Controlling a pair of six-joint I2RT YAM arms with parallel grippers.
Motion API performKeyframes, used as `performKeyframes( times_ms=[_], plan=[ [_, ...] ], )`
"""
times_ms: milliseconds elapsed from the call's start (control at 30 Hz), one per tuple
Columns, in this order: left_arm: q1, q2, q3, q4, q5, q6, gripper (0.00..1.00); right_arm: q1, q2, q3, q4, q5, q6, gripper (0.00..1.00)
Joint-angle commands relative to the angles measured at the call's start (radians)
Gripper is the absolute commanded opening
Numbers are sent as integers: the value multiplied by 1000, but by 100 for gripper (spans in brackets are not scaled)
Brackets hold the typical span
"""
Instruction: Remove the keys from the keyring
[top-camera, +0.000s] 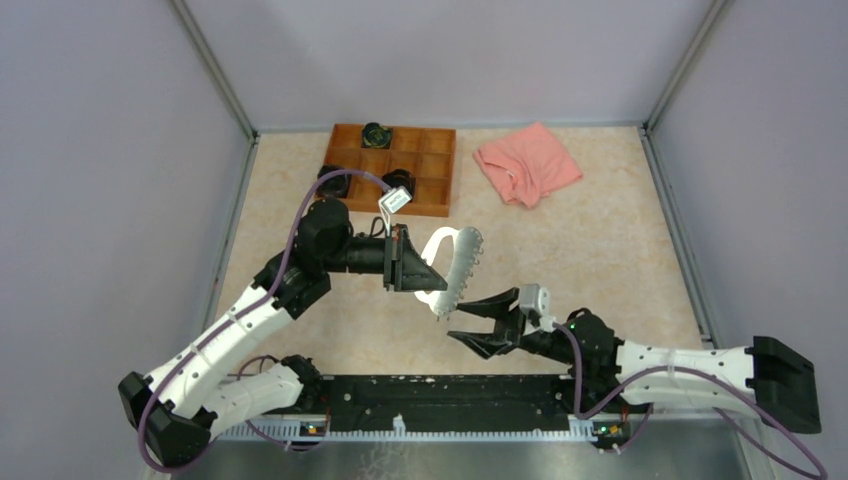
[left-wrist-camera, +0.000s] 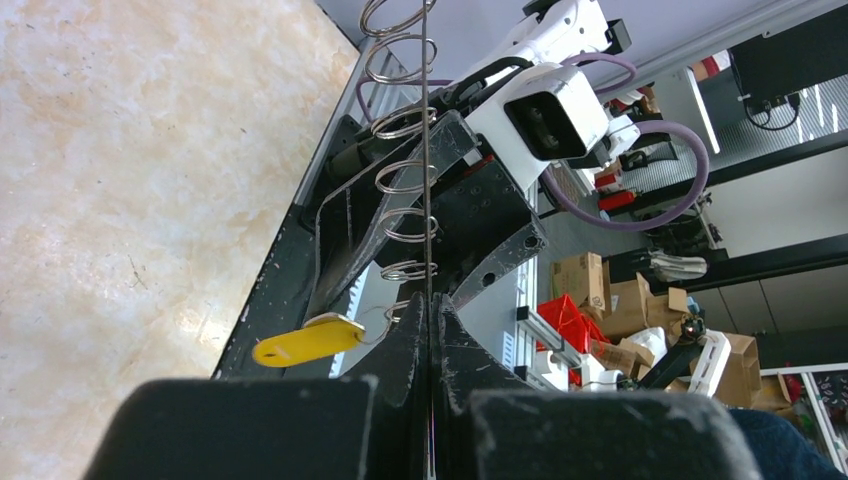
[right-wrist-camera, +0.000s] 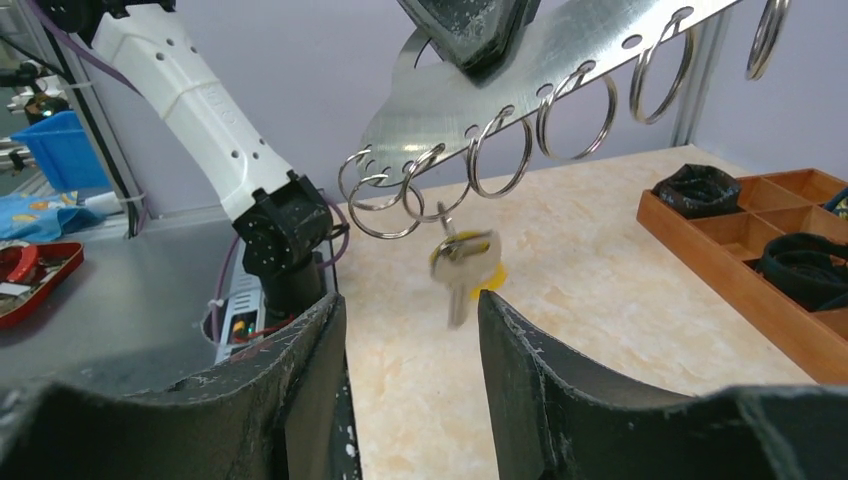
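Observation:
My left gripper (top-camera: 430, 274) is shut on the keyring (top-camera: 458, 262), a flat silvery oval plate held up above the table. In the left wrist view the keyring (left-wrist-camera: 427, 140) shows edge on, with several split rings along it, clamped between the fingertips (left-wrist-camera: 432, 310). The keys (right-wrist-camera: 464, 265), one with a yellow head (left-wrist-camera: 308, 339), hang from a split ring at the plate's low end (right-wrist-camera: 440, 110). My right gripper (top-camera: 456, 322) is open and empty just below that end. In its wrist view (right-wrist-camera: 410, 315) the keys hang just beyond the gap between its fingers, touching neither.
A wooden compartment tray (top-camera: 448, 170) with black round objects stands at the back left; it also shows at the right of the right wrist view (right-wrist-camera: 720, 262). A pink cloth (top-camera: 527, 163) lies at the back right. Grey walls enclose the table.

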Motion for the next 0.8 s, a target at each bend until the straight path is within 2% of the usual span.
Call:
performKeyframes(
  times_ms=[0,400,767],
  plan=[
    [4,-25,0,61,23,-13,0,13,28,55,97,7,13,50],
    [3,-29,-11,73,29,-18,0,31,53,63,106,17,26,42],
    [3,-20,-17,92,37,-24,0,39,77,76,117,18,35,39]
  ],
)
